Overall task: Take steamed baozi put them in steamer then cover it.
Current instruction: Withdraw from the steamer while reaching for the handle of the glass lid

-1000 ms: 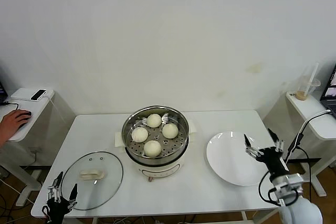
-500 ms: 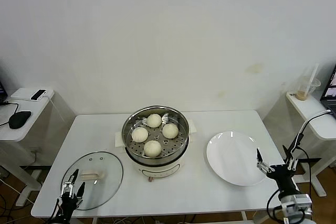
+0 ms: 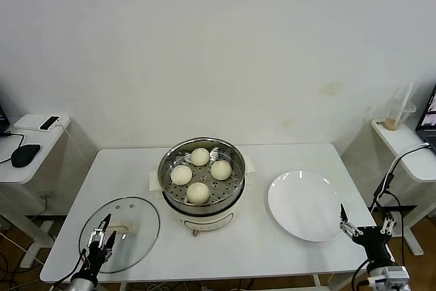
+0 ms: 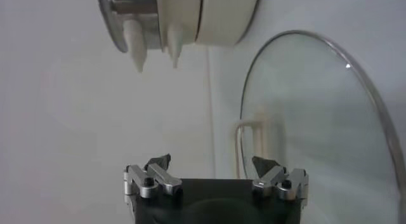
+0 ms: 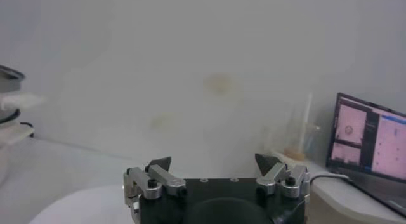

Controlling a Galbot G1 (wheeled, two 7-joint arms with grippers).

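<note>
Writing: none readable on steamer (image 3: pixel 201 189), lid (image 3: pixel 120 234) or plate (image 3: pixel 306 205). Four buns (image 3: pixel 198 192) in steamer, table centre. Lid flat on table, 8 o'clock of steamer. Left gripper (image 3: pixel 103 237), jaws apart, over lid's left-centre area, handle (image 3: pixel 120 225) just beside at 3 o'clock. Right gripper (image 3: pixel 368 225), jaws apart, 4 o'clock of plate. Both arms cut off by frame edge.
</note>
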